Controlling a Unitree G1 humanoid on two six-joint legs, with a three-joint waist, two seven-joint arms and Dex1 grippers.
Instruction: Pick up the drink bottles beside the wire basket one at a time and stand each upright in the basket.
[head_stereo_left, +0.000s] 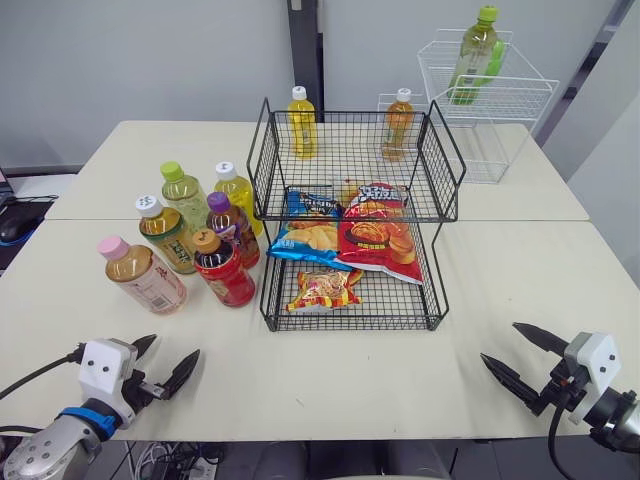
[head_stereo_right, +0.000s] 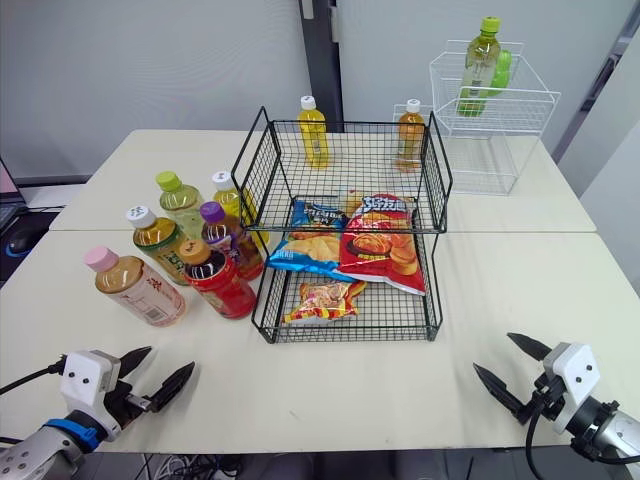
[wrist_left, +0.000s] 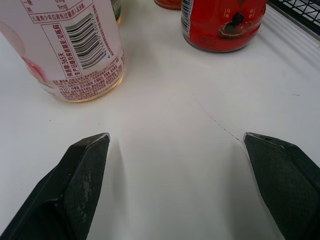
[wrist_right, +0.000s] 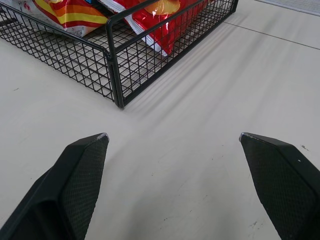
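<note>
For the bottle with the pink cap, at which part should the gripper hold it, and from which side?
Hold the pink-capped bottle around its round body, under the shoulder, with the open left gripper coming level from the robot's side. It stands upright, nearest that gripper, and a gap separates it from the red bottle, probably enough for one finger.
</note>
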